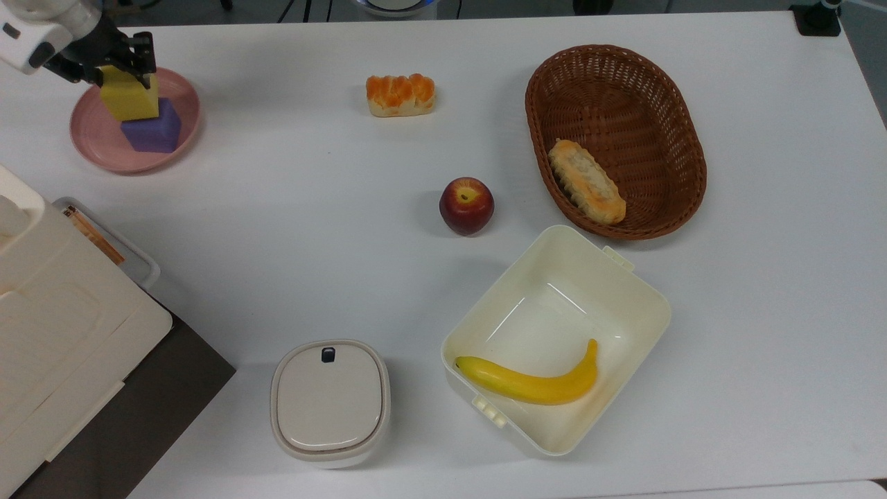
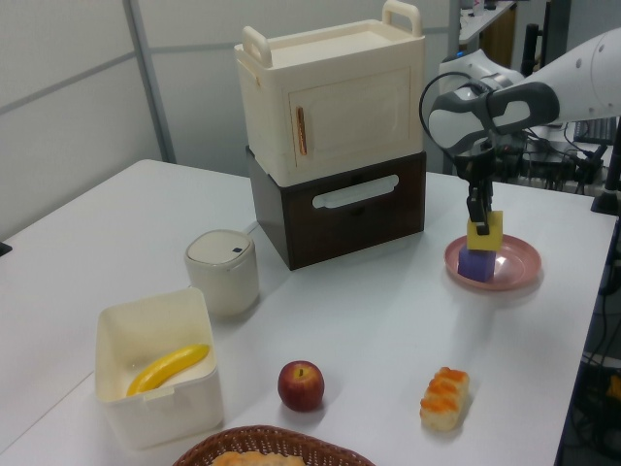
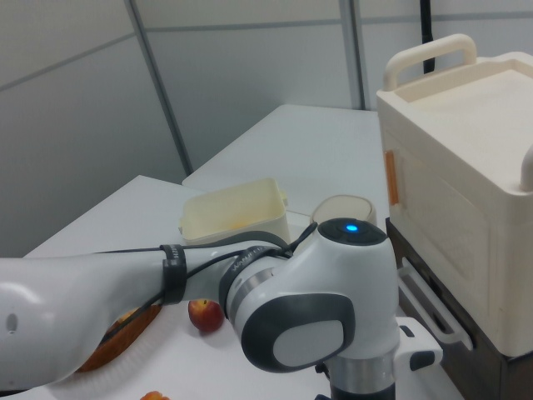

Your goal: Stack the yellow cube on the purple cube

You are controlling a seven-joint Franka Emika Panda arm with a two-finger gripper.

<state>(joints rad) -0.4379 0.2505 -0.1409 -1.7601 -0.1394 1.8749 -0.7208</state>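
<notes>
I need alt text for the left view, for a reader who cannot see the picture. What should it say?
The robot arm's tool holds the yellow cube on top of the purple cube, which sits on a pink plate on a white table. Nearer the camera are an apple, a bread roll and a banana in a cream box.

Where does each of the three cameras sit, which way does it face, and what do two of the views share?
Top view: above the white table, looking down; the gripper holds the yellow cube on the purple cube in the pink plate.
Left view: beside the table, looking across the apple toward the cabinet; the arm reaches in.
Right view: close behind the arm, facing the cream bin.
Top and left views share cubes, plate, apple, banana.
</notes>
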